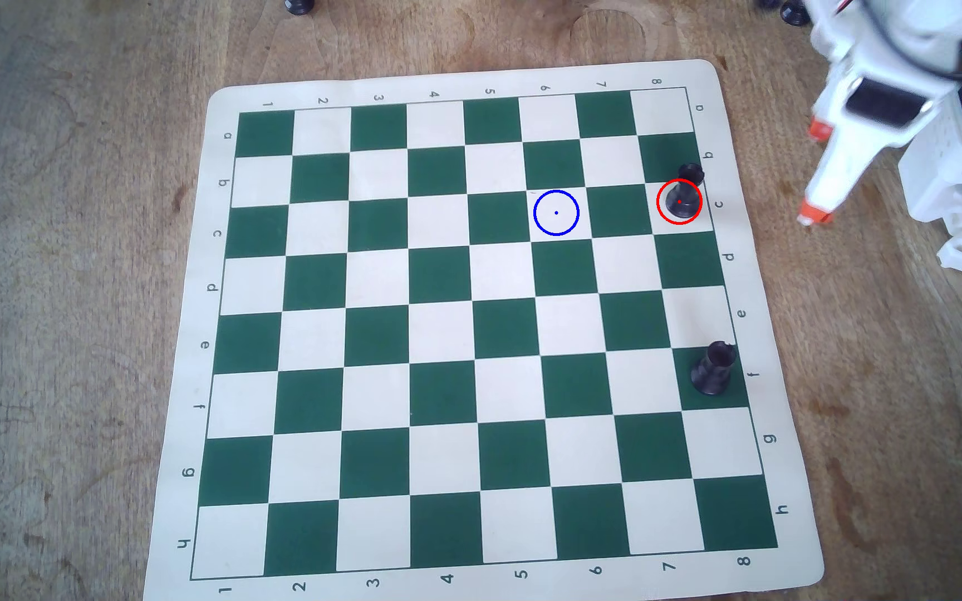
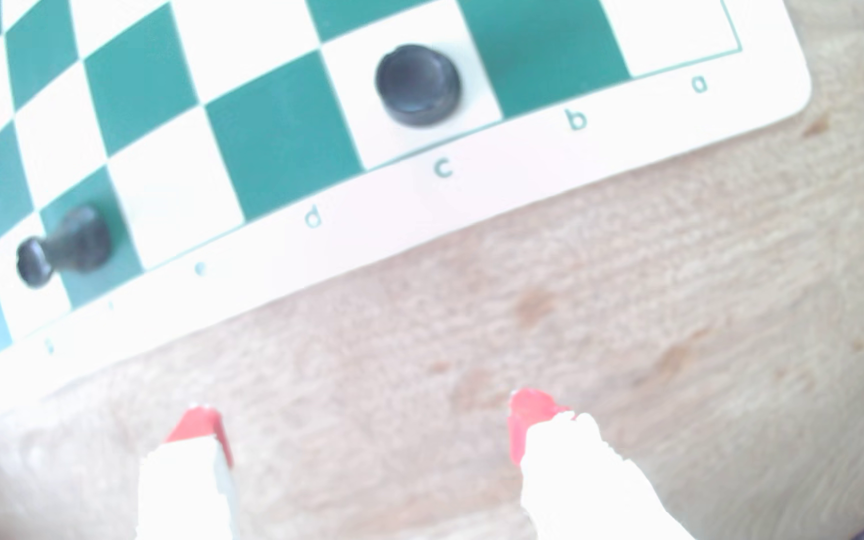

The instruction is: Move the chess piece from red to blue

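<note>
In the overhead view the chess piece [image 1: 681, 199], a small black rook-like piece, stands upright inside the red circle [image 1: 659, 209] on the white square in row c, column 8, at the right edge of the green-and-white chessboard mat [image 1: 224, 323]. The blue circle [image 1: 536, 221] marks the white square two columns to its left, in the same row, and holds nothing. The gripper [image 1: 814, 173] hangs off the board over the bare wooden table [image 1: 872, 358], to the right of the piece and well apart from it. Its two orange-tipped fingers [image 1: 819, 128] are spread wide with nothing between them. In the wrist view the gripper [image 2: 367, 426] points toward the mat edge, with the chess piece [image 2: 418, 84] ahead of the tips and slightly right. A stockier black piece [image 1: 713, 368] stands on a green square in row f.
</note>
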You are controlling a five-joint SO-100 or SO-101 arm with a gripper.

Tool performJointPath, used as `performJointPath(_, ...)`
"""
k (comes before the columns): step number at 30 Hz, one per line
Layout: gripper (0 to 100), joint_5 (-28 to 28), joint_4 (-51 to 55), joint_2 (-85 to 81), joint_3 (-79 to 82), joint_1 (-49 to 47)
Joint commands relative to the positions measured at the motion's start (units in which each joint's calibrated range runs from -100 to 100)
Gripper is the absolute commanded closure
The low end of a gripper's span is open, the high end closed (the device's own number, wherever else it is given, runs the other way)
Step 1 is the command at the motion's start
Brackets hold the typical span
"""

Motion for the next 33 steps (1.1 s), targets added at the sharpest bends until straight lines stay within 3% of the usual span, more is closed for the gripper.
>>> performJointPath(1,70,0.2,-10.75,-2.0,6.67,0.14)
performJointPath(14,70,1.66,-31.06,-8.28,31.42,0.22)
performJointPath(33,71,6.06,-54.97,-1.24,30.34,5.22)
